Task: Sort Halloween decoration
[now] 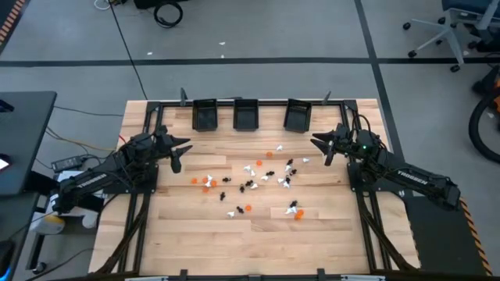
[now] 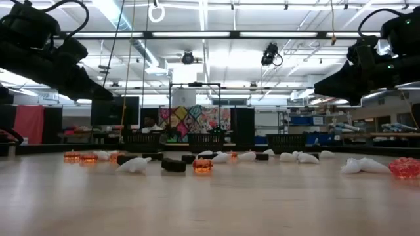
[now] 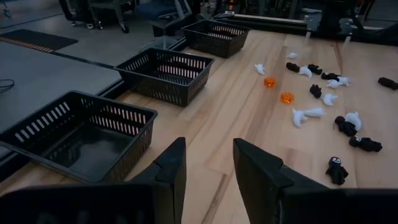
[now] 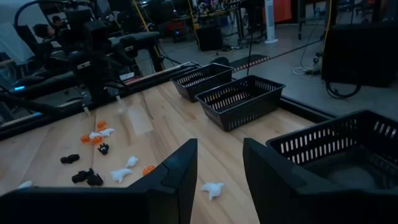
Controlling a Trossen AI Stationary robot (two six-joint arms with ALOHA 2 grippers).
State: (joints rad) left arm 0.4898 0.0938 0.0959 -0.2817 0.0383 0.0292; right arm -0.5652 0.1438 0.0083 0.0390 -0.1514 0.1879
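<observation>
The Halloween decoration [image 1: 262, 178] is a scatter of tiny orange, black and white trinkets lying loose on the wooden table's middle, also seen in the low view [image 2: 203, 164], the left wrist view [image 3: 323, 93] and the right wrist view [image 4: 102, 152]. My left gripper [image 1: 178, 153] hovers at the table's left side, clear above the wood, open with nothing between its fingers [image 3: 208, 180]. My right gripper [image 1: 323, 146] hovers at the right side, raised, open and empty [image 4: 217, 180].
Three small black mesh bins stand in a row along the table's far edge [image 1: 205, 115] [image 1: 247, 114] [image 1: 298, 115]. A black frame rail runs round the table [image 1: 148, 105]. Bare wood lies at the near side [image 1: 250, 242].
</observation>
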